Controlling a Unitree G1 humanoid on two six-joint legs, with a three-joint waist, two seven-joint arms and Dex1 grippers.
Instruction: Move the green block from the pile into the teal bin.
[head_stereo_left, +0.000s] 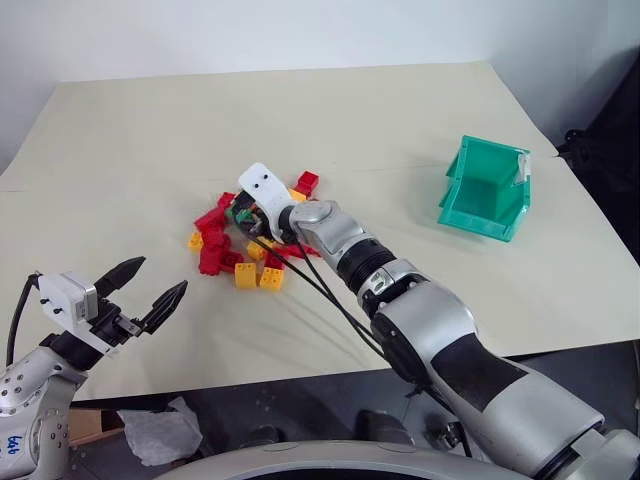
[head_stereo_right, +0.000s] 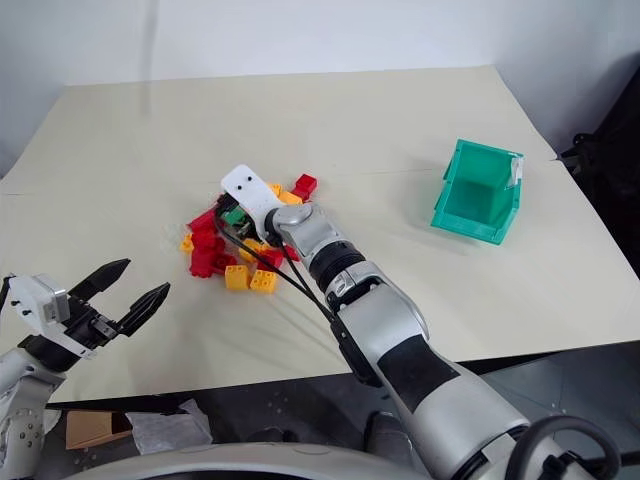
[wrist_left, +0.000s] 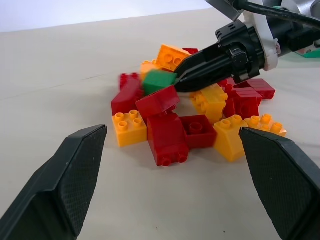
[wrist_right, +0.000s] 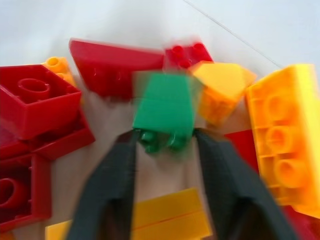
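The pile (head_stereo_left: 235, 255) of red and yellow-orange studded bricks lies in the middle of the beige table (head_stereo_left: 130, 150). The green block (wrist_left: 159, 80) sits on top of the pile, at its far side. My right gripper (wrist_left: 176, 82) reaches into the pile from the right. Its two black fingers (wrist_right: 112, 175) press on either side of the green block (wrist_right: 165, 107), and the block still rests among the bricks. My left gripper (head_stereo_left: 150, 285) hovers open near the table's front left edge, short of the pile, with nothing between its fingers. The teal bin (head_stereo_left: 487, 190) stands far to the right.
Black cables (head_stereo_left: 320, 285) run from my right wrist over the table in front of the pile. A stretch of bare table separates the pile from the bin. Crumpled paper (head_stereo_left: 160, 435) lies on the floor below the table's front edge.
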